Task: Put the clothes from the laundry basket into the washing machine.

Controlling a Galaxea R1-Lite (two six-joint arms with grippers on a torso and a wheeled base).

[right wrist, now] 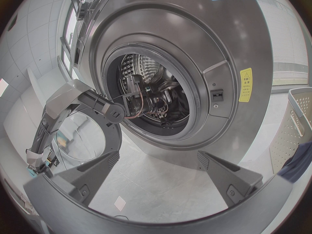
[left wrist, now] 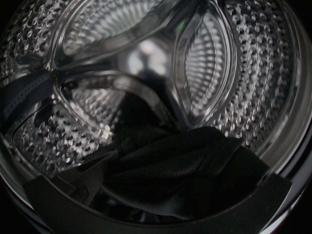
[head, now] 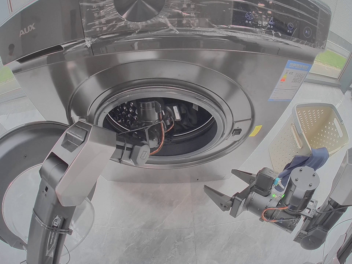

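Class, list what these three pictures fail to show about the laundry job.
Left pincer: open or shut; head view, its own wrist blocks it inside the drum.
Laundry basket: what lies low inside; head view, its near wall hides it.
Dark garment: one piece or several; left wrist view, too dim.

Even daylight fills the head view; glare streaks the clear plastic film (head: pixel 176 15) on the grey steel washing machine (head: pixel 55 77) at upper centre. Inside the perforated steel drum (left wrist: pixel 260 65) it is dim, with bright glints mid-frame and black, bowed corners.
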